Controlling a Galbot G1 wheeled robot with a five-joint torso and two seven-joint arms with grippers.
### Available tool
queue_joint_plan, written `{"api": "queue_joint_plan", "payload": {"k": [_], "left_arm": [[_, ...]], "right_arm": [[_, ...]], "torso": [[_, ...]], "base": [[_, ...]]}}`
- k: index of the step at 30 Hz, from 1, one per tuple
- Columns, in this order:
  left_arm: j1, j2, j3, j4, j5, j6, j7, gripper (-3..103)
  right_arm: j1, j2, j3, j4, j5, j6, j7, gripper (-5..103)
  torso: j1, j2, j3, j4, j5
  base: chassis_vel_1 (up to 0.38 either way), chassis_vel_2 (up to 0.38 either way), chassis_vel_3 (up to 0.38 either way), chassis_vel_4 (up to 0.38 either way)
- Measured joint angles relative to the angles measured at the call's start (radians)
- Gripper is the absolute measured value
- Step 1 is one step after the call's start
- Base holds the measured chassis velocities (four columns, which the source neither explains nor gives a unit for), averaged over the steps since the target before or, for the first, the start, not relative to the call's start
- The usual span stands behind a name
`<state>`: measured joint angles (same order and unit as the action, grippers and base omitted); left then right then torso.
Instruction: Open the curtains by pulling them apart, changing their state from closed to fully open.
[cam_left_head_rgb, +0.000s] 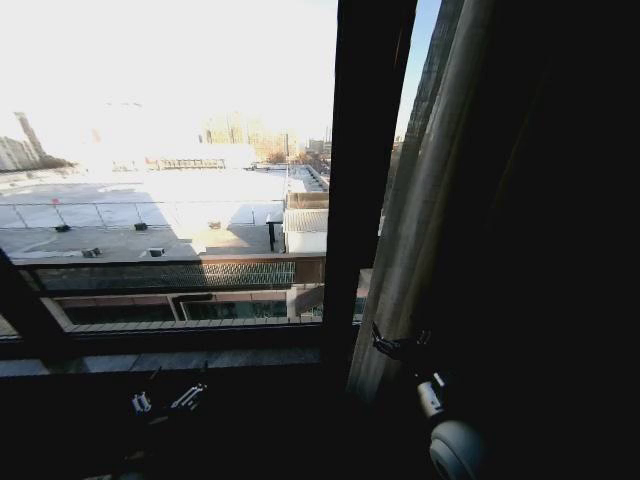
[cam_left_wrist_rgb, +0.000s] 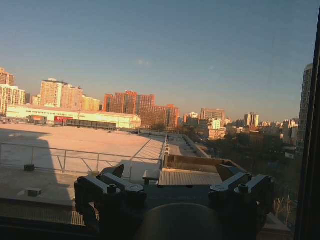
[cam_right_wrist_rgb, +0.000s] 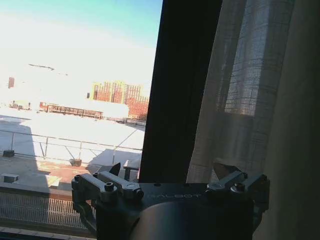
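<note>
So the backdrop here is a big window looking out over a sunlit rooftop (cam_left_head_rgb: 170, 215) and a city skyline, with a dark vertical window frame bar (cam_left_head_rgb: 360, 180) running down the middle of the head view. The glass across the whole left half of that frame is already bare.

The curtains (cam_left_head_rgb: 430, 200) show as one gathered bunch on the right side of the head view, a pale pleated strip just right of the frame bar, fading into deep shadow toward the right edge. In the right wrist view the sheer fabric (cam_right_wrist_rgb: 245, 90) hangs right ahead of the camera, next to the same dark bar.

The right gripper (cam_left_head_rgb: 398, 345) sits low and right of centre, right up against the inner edge of the fabric. Its fingers look spread apart in the right wrist view, with nothing clamped between them; I can't tell if a fingertip touches cloth. My guess is it's there to push or catch that edge and move it further right.

The left gripper (cam_left_head_rgb: 165, 400) hangs low at the bottom left near the sill, jaws apart, holding nothing, pointed at open glass. Looks parked to me.

Room-wise: loads of clear space left, while the right side is dark, so I can't see how far the curtain can still travel.
</note>
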<state>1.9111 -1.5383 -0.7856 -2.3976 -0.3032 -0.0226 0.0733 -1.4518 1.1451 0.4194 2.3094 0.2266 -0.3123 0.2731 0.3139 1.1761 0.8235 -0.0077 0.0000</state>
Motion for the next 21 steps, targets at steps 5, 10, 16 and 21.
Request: {"api": "queue_joint_plan", "payload": {"k": [5,10,16,21], "left_arm": [[0.001,-0.007,0.0,-0.003,0.001,-0.001,0.0,100],[0.002,-0.012,0.0,-0.007,0.005,-0.002,0.0,100],[0.004,-0.017,0.0,-0.009,0.01,-0.002,0.0,100],[0.008,-0.02,0.0,-0.01,0.013,-0.002,0.0,100]], "right_arm": [[0.002,0.0,-0.016,-0.001,-0.005,0.0,0.0,100],[0.009,0.0,-0.024,-0.009,-0.009,0.0,0.0,100],[0.018,-0.001,-0.035,-0.021,-0.012,0.0,-0.001,100],[0.033,-0.001,-0.039,-0.035,-0.012,0.006,-0.004,100]], "torso": [[0.0,0.0,0.0,0.0,-0.0001],[0.0,0.0,0.0,0.0001,0.0005],[0.0,0.0,0.0,0.0,0.0002],[0.0,0.0,0.0,0.0001,0.0002]], "base": [[0.305,0.31,-0.312,-0.3],[0.344,0.345,-0.353,-0.338],[0.343,0.372,-0.36,-0.357],[0.346,0.369,-0.367,-0.367]]}}
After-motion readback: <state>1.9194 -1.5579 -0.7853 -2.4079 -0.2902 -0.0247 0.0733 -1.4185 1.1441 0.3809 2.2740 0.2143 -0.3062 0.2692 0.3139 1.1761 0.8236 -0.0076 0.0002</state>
